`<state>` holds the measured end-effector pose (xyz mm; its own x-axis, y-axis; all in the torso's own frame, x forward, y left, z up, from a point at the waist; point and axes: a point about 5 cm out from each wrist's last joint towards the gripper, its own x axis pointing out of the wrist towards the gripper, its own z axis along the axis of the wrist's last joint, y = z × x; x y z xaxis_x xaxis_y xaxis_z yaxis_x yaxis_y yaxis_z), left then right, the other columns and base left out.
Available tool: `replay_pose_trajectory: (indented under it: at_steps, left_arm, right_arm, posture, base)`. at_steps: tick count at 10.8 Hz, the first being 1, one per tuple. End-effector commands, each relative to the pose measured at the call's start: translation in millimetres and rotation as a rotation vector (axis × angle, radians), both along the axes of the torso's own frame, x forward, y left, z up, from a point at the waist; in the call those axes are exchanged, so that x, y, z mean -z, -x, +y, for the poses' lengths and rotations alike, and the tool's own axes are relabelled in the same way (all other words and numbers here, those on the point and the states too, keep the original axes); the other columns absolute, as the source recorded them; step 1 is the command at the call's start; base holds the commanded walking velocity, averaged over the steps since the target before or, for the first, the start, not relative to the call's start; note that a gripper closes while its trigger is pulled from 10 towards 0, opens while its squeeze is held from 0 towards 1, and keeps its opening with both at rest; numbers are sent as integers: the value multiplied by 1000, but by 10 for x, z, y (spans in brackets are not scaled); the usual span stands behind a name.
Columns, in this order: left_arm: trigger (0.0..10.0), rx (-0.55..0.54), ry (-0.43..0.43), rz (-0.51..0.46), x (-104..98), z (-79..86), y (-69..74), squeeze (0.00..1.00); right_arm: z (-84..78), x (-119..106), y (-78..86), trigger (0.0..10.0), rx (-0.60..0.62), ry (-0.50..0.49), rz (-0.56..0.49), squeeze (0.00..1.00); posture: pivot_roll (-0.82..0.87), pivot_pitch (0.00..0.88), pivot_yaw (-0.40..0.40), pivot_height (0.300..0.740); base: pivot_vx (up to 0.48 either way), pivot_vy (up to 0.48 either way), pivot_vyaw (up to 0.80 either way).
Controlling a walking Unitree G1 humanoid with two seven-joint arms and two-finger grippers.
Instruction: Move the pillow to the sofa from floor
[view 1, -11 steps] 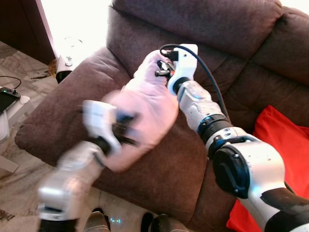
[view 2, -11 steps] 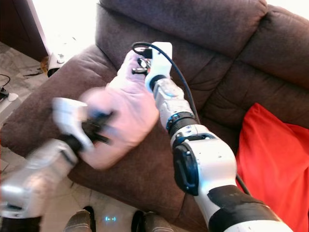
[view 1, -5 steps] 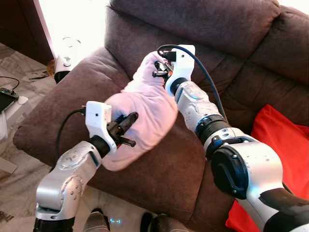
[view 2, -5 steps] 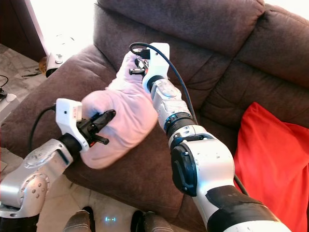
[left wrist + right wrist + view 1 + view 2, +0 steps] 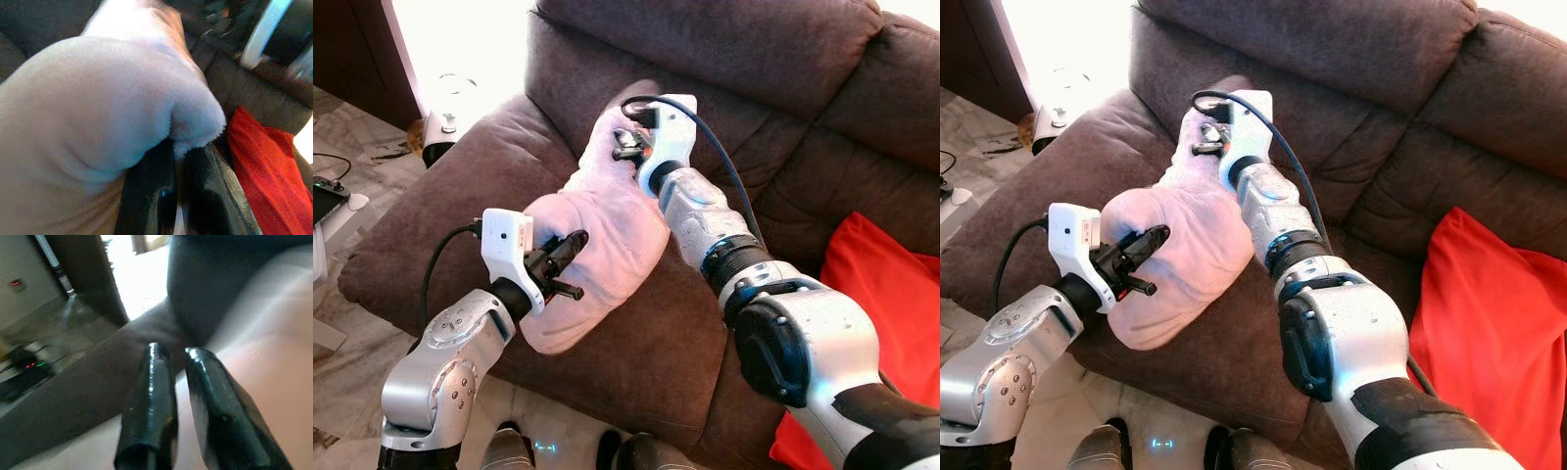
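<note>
Floor (image 5: 352,362): pale marbled tile at the far left, with a dark device and cable (image 5: 328,191) near the edge and a white-and-grey object (image 5: 440,132) in bright light beside the sofa arm.

Sofa (image 5: 783,59): brown, plush; its wide arm and seat cushion run from left to centre, with the backrest behind.

Left gripper (image 5: 570,247): on the silver left arm, raised over the front of the seat. Its two black fingers (image 5: 146,196) lie close together with a fold of the pillow's edge pinched between them, as seen in the left wrist view.

Pillow (image 5: 607,225): pale pink, soft, elongated. It lies draped across the sofa seat, the lower end short of the front edge by the left gripper, the upper end reaching toward the backrest. Both grippers are in contact with it.

Right gripper (image 5: 625,145): on the right arm, which reaches forward across the seat to the pillow's upper end. In the right wrist view its black fingers (image 5: 151,396) stand slightly apart with pink fabric beside and beneath them; whether they grip the fabric cannot be told.

Black cable (image 5: 724,166): loops from the right wrist housing back along the arm.

Red cushion (image 5: 881,304): at the far right, resting against the sofa's right side, well apart from the pillow.
</note>
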<state>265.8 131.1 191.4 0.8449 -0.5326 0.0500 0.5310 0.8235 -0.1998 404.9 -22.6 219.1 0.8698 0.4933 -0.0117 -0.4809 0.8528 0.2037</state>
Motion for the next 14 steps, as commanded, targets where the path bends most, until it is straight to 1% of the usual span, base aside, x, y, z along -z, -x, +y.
replay_pose_trajectory:
  at_steps: [1,4,5,6,7,8,9,10,11,12,13,14]
  left_arm:
    - [10000,71,17,-77,-151,-134,53,0]
    - [10000,44,11,-86,-169,-102,31,0]
    - [10000,43,12,-88,-177,-96,31,0]
    - [10000,32,-2,-81,-155,-75,24,0]
    - [10000,-24,-17,-71,-113,-1,-14,0]
    - [10000,-100,-15,-63,-88,91,-68,0]
    - [10000,-219,-20,-48,-47,229,-142,0]
    - [10000,-263,-12,-46,-40,317,-163,0]
    - [10000,-253,-33,-42,-20,385,-151,0]
    - [10000,-243,-68,-24,28,440,-149,0]
    - [10000,-242,-85,-18,58,479,-156,0]
    - [10000,-262,-98,3,120,540,-182,0]
  right_arm:
    - [41,-46,2,10000,-24,12,-6,1000]
    - [65,-86,4,10000,-37,-10,-14,1000]
    - [56,-110,-2,10000,-29,10,-37,1000]
    - [1,-157,-27,10000,1,15,-59,0]
    - [-209,-252,-96,10000,82,-19,-82,0]
    - [-428,-304,-145,10000,149,-12,-114,0]
    - [-703,-328,-182,10000,226,4,-144,0]
    - [-988,-282,-188,10000,301,30,-166,0]
    - [-1366,-104,-147,10000,417,36,-155,0]
    - [-1618,156,-59,10000,483,48,-122,0]
    - [-1777,524,84,10000,504,76,-59,0]
    - [-1900,936,287,10000,534,110,24,0]
  posture:
    - [222,197,-261,740]
    - [227,196,-262,740]
    - [226,197,-261,740]
    - [222,198,-259,740]
    - [216,198,-258,740]
    - [202,202,-257,740]
    - [186,203,-254,740]
    - [173,204,-251,740]
    - [159,203,-242,740]
    - [155,200,-235,740]
    - [153,195,-228,740]
    - [154,185,-217,740]
  base:
    - [0,0,0]
    - [0,0,0]
    - [0,0,0]
    - [0,0,0]
    - [0,0,0]
    - [0,0,0]
    - [0,0,0]
    - [0,0,0]
    - [0,0,0]
    - [0,0,0]
    - [0,0,0]
    - [0,0,0]
